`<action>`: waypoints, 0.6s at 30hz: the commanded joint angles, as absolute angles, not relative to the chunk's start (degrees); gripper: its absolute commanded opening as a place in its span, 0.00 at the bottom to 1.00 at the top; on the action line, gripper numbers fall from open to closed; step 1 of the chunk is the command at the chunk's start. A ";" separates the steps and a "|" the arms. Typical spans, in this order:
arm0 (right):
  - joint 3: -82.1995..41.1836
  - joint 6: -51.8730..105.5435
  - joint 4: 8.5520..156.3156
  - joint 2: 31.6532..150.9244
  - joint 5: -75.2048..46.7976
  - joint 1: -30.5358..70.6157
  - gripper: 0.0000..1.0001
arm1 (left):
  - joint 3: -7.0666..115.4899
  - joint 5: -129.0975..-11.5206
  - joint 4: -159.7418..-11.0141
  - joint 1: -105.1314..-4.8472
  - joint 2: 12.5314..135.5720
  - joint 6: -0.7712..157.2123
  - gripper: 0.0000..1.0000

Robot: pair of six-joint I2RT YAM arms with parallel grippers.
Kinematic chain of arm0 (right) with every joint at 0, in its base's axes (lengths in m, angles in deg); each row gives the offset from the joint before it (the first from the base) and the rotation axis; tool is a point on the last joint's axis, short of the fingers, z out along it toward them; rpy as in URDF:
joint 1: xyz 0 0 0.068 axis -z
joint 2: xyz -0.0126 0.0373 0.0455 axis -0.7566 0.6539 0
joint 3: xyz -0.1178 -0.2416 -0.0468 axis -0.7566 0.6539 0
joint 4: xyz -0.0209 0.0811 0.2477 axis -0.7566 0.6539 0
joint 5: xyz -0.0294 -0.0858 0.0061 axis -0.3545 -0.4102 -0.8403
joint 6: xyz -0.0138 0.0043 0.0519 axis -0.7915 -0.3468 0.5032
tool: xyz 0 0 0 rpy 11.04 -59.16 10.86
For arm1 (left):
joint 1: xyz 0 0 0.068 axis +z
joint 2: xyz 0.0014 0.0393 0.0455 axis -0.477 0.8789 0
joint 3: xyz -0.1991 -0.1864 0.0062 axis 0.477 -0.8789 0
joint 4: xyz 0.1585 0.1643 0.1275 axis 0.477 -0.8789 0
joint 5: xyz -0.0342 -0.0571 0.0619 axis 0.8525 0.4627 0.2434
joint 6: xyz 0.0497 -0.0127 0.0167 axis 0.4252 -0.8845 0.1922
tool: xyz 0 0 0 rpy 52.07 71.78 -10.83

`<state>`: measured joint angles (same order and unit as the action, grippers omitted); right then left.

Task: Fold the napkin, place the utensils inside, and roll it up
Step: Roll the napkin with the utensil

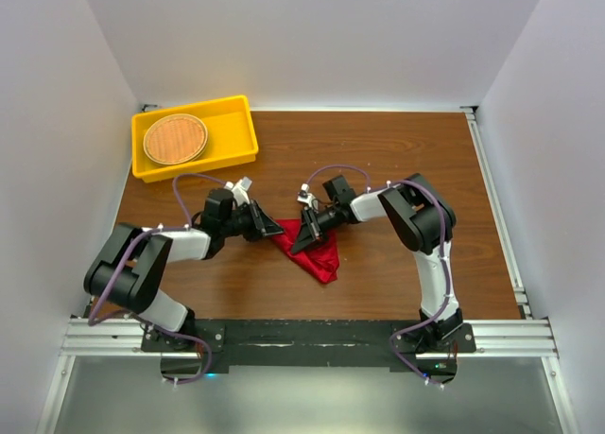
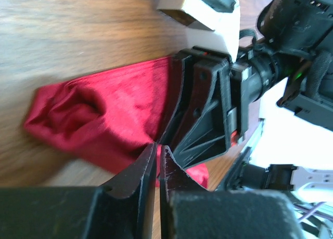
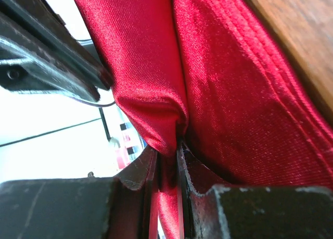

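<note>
Two end effectors, left (image 1: 278, 231) and right (image 1: 301, 237), the right one pinching napkin (image 1: 319, 255).

wooden table (image 1: 378, 150), red napkin (image 1: 317, 254), yellow tray (image 1: 234, 130)

The left arm (image 1: 180, 245) and right arm (image 1: 425, 221) are black at the joints with white link shells. A purple cable (image 1: 194, 177) loops along each. The left gripper (image 1: 272, 229) and right gripper (image 1: 301, 237) are matte black plastic.
</note>
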<state>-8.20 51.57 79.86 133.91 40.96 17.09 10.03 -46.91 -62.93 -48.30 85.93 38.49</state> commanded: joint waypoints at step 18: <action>-14.22 35.41 108.28 127.11 19.66 17.44 0.38 | 8.67 -48.34 -48.72 -49.58 102.88 40.14 0.00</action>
